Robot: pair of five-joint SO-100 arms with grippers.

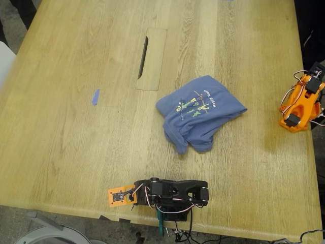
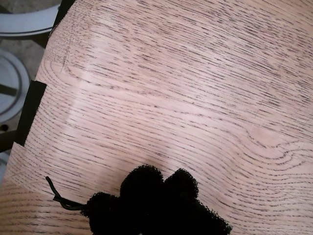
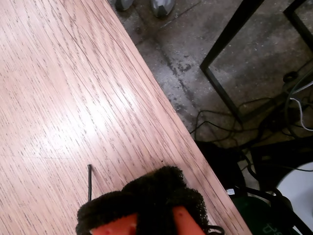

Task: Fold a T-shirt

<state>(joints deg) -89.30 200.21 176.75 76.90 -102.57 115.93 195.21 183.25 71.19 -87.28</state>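
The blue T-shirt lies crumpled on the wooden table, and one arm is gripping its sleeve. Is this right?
Not quite. The T-shirt does lie crumpled on the table, but no arm grips it: the exterior view shows both arms parked at the table's edges, apart from the cloth.

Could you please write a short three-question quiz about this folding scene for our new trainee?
1. True or false: the T-shirt lies spread flat on the table.
2. What small thing lies toward the exterior view's left of the shirt? A. blue tape scrap B. red cup C. scissors
3. Fill in: the shirt's print faces ____.

Key: 1 false, it is bunched and crumpled; 2 A; 3 up.
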